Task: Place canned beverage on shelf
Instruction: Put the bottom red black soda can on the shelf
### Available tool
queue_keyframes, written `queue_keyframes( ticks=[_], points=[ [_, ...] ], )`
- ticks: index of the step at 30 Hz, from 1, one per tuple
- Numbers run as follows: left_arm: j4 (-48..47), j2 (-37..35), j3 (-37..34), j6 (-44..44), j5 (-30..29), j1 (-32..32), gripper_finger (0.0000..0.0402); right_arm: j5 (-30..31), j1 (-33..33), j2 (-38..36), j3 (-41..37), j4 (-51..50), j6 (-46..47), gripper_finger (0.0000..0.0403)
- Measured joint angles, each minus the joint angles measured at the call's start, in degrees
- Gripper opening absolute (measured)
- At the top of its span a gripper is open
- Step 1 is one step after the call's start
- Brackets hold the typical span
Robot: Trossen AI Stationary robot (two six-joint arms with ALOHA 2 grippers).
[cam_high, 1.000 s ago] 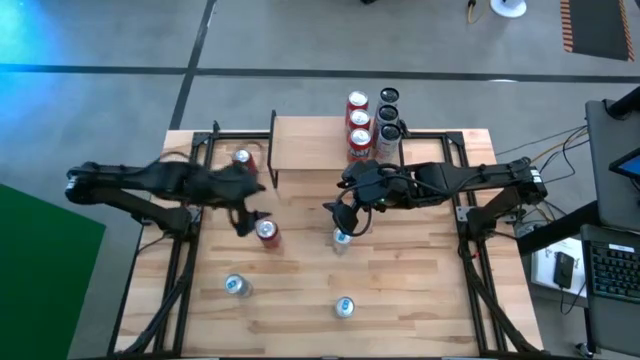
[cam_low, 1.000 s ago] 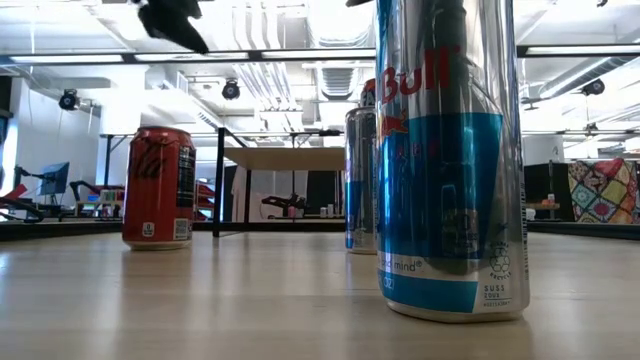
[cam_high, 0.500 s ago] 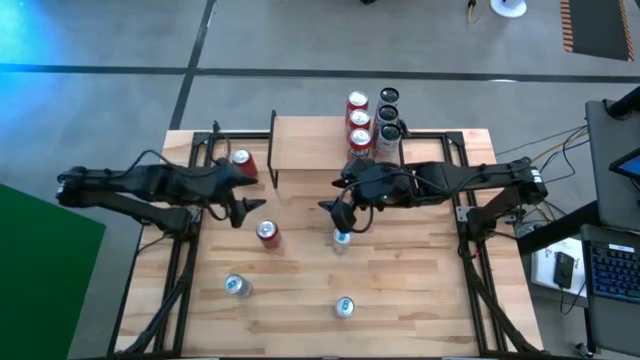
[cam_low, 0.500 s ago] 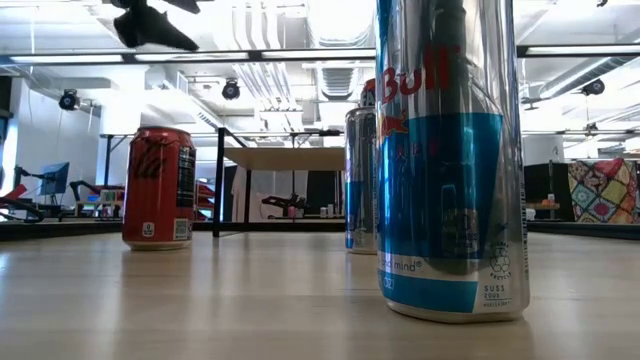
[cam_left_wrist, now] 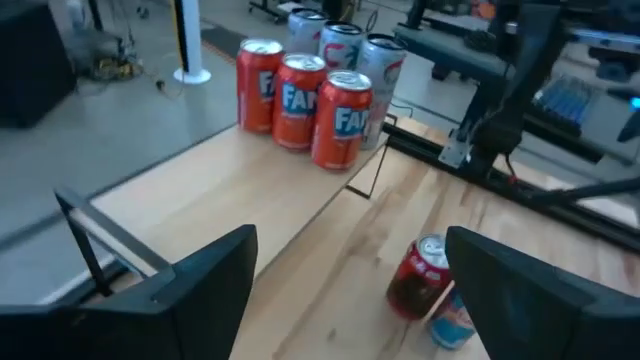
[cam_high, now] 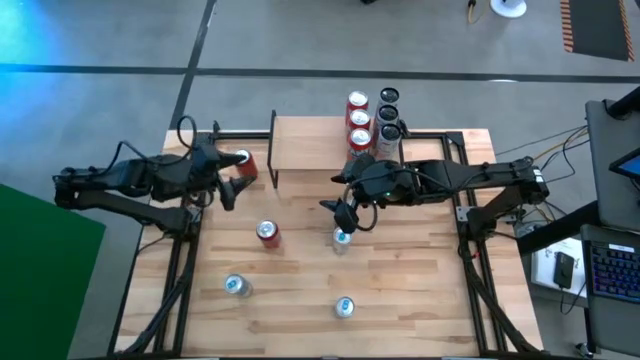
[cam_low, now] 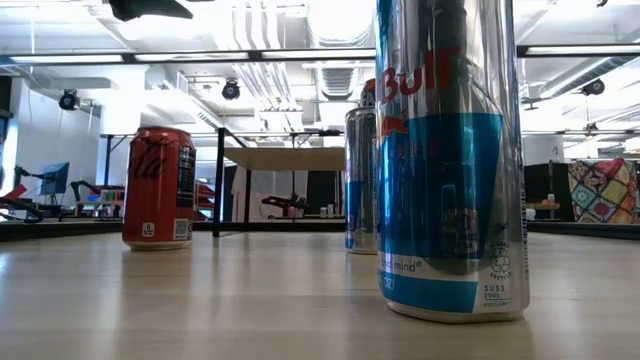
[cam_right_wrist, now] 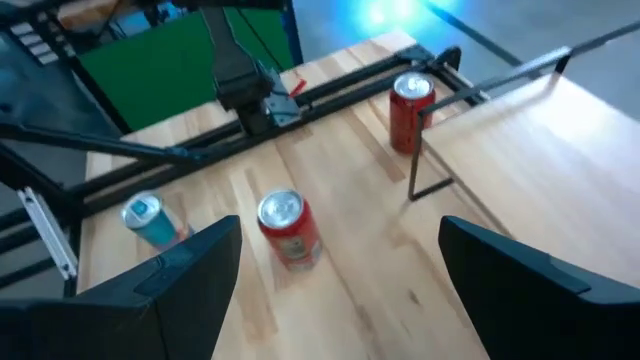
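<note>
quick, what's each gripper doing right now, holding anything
left gripper: jaws open, holding nothing, near the red can by the shelf.
right gripper: jaws open, holding nothing, above the blue can.

A robotics lab or workshop, open-plan and industrial; the slatted wooden table (cam_high: 400, 300) sits in a black metal frame (cam_high: 470, 240) on a grey concrete floor (cam_high: 120, 100) crossed by dark tape lines; beyond it, bare ceiling ducts (cam_low: 270, 60) and strip lights (cam_low: 70, 58) run overhead, with more work tables (cam_low: 285, 157) far back; at the right edge, a keyboard (cam_high: 612, 265) on a desk.
</note>
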Motion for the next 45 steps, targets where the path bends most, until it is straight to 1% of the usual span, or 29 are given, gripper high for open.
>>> queue_keyframes(
  ticks=[3, 5, 9, 12, 14, 16, 18, 19, 21, 23, 24, 27, 29, 31, 33, 36, 38, 41, 45],
  points=[
    [0.18, -0.31, -1.13, -1.4, 0.23, -0.37, 0.0289, 3.03, 0.05, -0.41, 0.0, -0.1, 2.91, 0.0327],
    [0.04, -1.13, -3.7, -2.72, 2.17, -0.67, 0.027, 4.05, 0.02, -0.79, 0.0, -0.5, 5.04, 0.0327],
    [4.07, -3.3, -12.38, -5.65, 8.92, -0.72, 0.0235, 4.19, 0.0, -0.9, -0.04, -1.88, 5.48, 0.0327],
    [9.46, -4.13, -18.17, -9.36, 11.74, -0.72, 0.0226, 4.04, 0.04, -0.87, -0.89, -2.18, 6.04, 0.0327],
    [12.26, -4.27, -20.09, -9.95, 13.48, -0.72, 0.023, 4.04, -0.02, -0.87, -0.96, -2.14, 6.22, 0.0327],
    [13.45, -4.32, -20.15, -10.37, 14.04, -0.72, 0.0242, 4.07, -0.26, -0.87, -0.96, -1.54, 6.2, 0.0327],
    [11.82, -4.4, -18.97, -10.0, 13.98, -0.72, 0.026, 4.07, -0.39, -0.87, -0.94, -0.87, 6.17, 0.0327],
    [10.91, -4.4, -18.09, -9.18, 13.62, -0.72, 0.0271, 4.04, -0.49, -0.87, -0.92, -0.72, 6.17, 0.0327],
    [9.7, -4.32, -15.74, -6.6, 10.45, -0.43, 0.0295, 4.02, -0.71, -0.87, -0.83, -0.69, 6.38, 0.0327],
    [9.61, -3.85, -12.4, -2.36, 6.67, 1.06, 0.032, 3.92, -1.3, -0.87, -0.83, -0.61, 6.95, 0.0327],
    [9.61, -3.4, -10.47, -0.6, 6.14, 2.18, 0.033, 3.66, -1.68, -0.87, -0.83, -0.58, 7.37, 0.0327],
    [8.01, -1.71, -5.2, 1.1, 8.32, 5.16, 0.0346, 1.32, -3.09, -0.82, -0.83, -0.51, 8.48, 0.0327],
    [6.21, -0.84, -4.31, 1.09, 9.92, 5.53, 0.0345, 1.2, -3.34, -0.81, -0.83, -0.48, 8.85, 0.0327],
    [6.09, -0.53, -5.99, 0.5, 10.7, 4.98, 0.0337, 1.03, -3.23, -0.81, -0.81, -0.46, 8.42, 0.0327],
    [7.0, -0.78, -9.9, -1.44, 10.96, 3.91, 0.0325, 0.96, -3.04, -0.85, -0.81, -0.61, 8.4, 0.0327],
    [10.97, -2.39, -16.75, -4.02, 11.12, 1.4, 0.0311, 1.64, -1.71, -0.98, -0.89, -1.09, 8.4, 0.0327],
    [13.62, -3.33, -20.13, -3.96, 12.12, -0.22, 0.0308, 2.01, -0.56, -1.09, -0.94, -1.41, 8.42, 0.0327],
    [14.1, -3.57, -22.57, -1.5, 13.53, -2.21, 0.0314, 2.6, 0.59, -1.09, -1.04, -2.12, 8.48, 0.0327],
    [13.73, -2.92, -23.29, 1.39, 17.57, -3.16, 0.0345, 3.09, 0.7, -1.2, -1.09, -2.38, 9.04, 0.0327]
  ],
)
